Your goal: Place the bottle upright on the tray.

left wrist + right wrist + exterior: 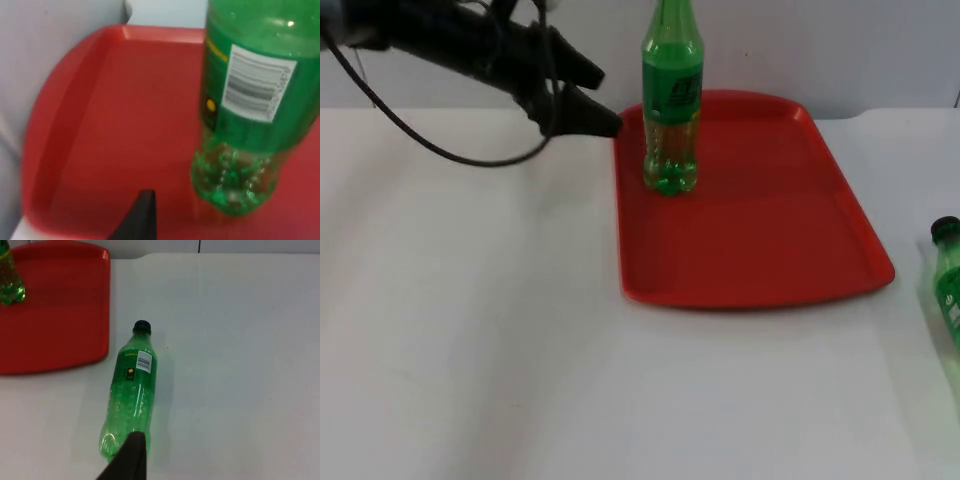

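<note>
A green bottle [671, 100] is seen standing upright on the red tray [760, 220], near the tray's far left corner, its base resting on the tray floor. In the left wrist view the same bottle [250, 105] is shown close ahead, with its barcode label turned toward the camera and its clear lower part touching the tray [115, 125].

The left end effector [600, 100] is held just beside the tray's left rim, a little to the left of the upright bottle and apart from it. Its two black fingers are spread open and nothing is held between them; one fingertip is near the tray's edge.

A second green bottle [131, 395] with a dark cap is found lying on its side on the white counter [470, 330], to the right of the tray and apart from it; in the top view it [948, 280] lies at the right edge. The right end effector is positioned over this lying bottle, at its base end. Whether the right end effector is open or closed cannot be told.
</note>
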You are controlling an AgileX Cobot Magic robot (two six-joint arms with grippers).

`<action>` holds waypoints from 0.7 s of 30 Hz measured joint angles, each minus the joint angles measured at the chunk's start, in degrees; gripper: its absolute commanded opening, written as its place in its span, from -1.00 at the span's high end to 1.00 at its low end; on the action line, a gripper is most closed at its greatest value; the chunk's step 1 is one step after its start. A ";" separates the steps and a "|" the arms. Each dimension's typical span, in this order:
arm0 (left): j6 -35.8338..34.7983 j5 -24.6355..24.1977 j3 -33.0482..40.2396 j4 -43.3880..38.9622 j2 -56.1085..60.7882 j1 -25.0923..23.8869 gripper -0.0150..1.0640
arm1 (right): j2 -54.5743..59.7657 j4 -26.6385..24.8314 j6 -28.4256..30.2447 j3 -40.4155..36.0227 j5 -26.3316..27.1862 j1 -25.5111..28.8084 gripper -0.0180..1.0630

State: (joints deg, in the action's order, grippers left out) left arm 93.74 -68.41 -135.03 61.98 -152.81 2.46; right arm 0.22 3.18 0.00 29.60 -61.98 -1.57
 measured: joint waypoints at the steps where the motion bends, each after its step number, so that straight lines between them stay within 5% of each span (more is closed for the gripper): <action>1: -1.41 -0.23 0.00 -0.46 0.81 -0.54 -0.86 | 0.00 0.00 0.00 0.00 0.00 0.00 -0.98; 14: -13.16 -0.72 0.00 -0.28 13.39 -2.94 -0.86 | 0.00 0.36 0.00 0.00 0.00 0.00 -0.98; 21: -20.98 -0.94 0.00 8.63 23.58 -2.94 -0.86 | 0.00 0.36 0.00 0.00 0.00 0.00 -0.98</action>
State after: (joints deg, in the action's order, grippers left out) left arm 72.76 -69.35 -135.03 70.61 -129.23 -0.47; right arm 0.22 3.54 0.00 29.60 -61.98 -1.57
